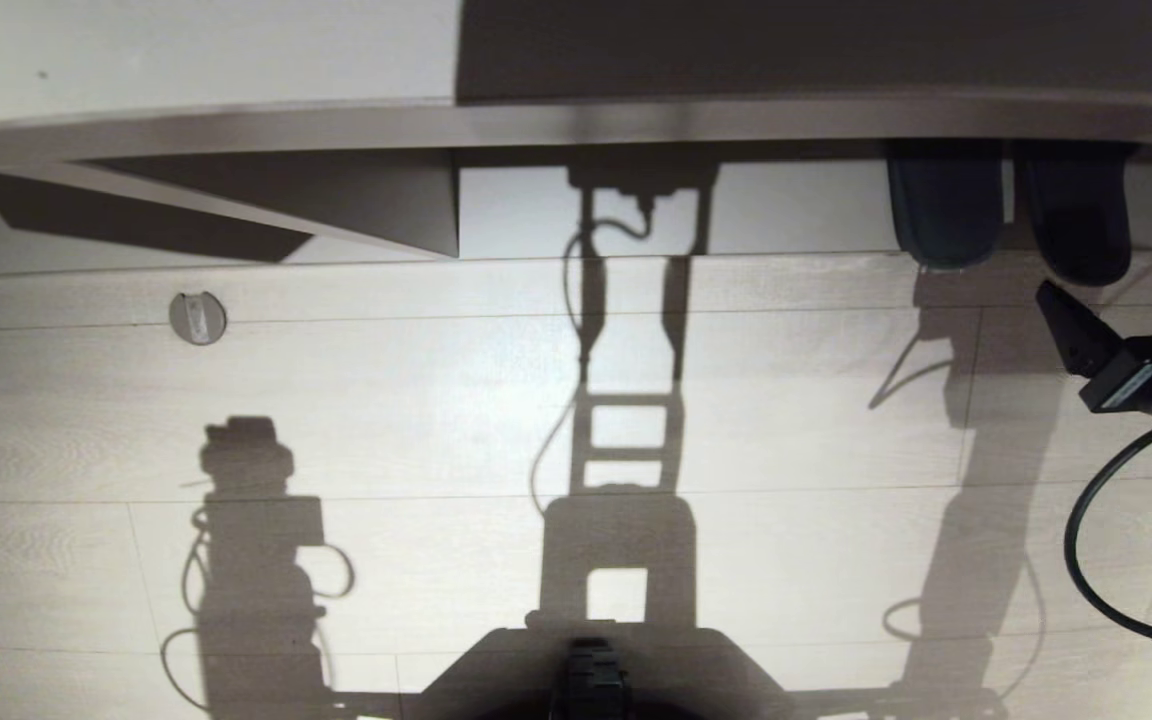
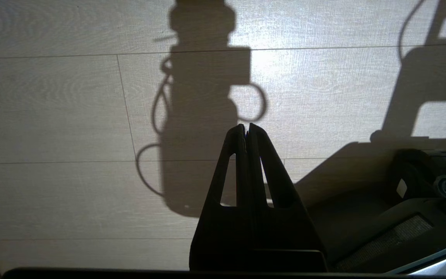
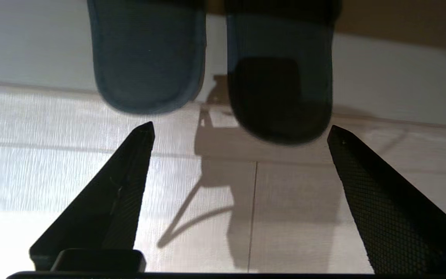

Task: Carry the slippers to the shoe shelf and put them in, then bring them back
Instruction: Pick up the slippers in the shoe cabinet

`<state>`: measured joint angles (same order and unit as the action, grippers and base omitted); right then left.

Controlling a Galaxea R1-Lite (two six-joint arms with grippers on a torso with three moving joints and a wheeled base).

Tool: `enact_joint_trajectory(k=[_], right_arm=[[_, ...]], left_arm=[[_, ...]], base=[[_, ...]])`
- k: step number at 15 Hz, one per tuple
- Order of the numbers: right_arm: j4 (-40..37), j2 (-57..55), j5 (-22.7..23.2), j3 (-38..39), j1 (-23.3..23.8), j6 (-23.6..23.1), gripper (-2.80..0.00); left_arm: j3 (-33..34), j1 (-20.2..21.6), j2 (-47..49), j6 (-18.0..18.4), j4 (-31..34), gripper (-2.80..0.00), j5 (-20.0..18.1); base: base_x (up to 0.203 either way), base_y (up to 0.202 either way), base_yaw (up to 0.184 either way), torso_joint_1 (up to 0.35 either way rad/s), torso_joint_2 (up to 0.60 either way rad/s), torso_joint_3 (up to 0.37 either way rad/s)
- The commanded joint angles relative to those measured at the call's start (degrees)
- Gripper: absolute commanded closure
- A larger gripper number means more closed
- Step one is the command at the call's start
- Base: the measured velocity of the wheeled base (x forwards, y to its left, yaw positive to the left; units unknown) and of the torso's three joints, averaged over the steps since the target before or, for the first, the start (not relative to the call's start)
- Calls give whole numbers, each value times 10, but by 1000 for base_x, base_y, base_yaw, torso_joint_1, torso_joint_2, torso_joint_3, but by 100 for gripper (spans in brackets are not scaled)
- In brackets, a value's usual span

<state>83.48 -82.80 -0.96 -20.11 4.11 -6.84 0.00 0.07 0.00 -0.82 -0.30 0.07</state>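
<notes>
The two dark slippers (image 1: 946, 205) (image 1: 1076, 215) lie side by side on the pale floor board of the shoe shelf (image 1: 786, 210) at the far right. Their far parts are hidden under the shelf's top board, and their rounded near ends reach past the board's front edge. My right gripper (image 1: 1116, 290) hangs just in front of them, open and empty. In the right wrist view its fingers (image 3: 130, 186) stand wide apart, short of both slippers (image 3: 147, 58) (image 3: 281, 97). My left gripper (image 2: 246, 126) is parked over bare floor, shut on nothing.
A slanted divider panel (image 1: 376, 210) splits the shelf left of centre. A round grey disc (image 1: 198, 318) sits in the pale wood floor at the left. My base (image 1: 596, 680) shows at the near edge. A black cable (image 1: 1096, 540) loops below the right arm.
</notes>
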Motion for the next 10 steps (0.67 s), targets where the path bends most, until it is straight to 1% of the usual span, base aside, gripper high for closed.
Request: enact_joint_trajectory(k=[1,4,10], right_arm=[[8,-19,0,-18,2,0,-280],[14,-53,0,-61,13,1,-280],[14,-98,-1,-121,22,9,-280]], left_arm=[[0,0,0,0,0,0,0],[0,0,0,-1,0,0,0],[0,0,0,0,0,0,0]], base=[[0,0,0,0,0,0],[0,0,0,0,0,0],[0,0,0,0,0,0]])
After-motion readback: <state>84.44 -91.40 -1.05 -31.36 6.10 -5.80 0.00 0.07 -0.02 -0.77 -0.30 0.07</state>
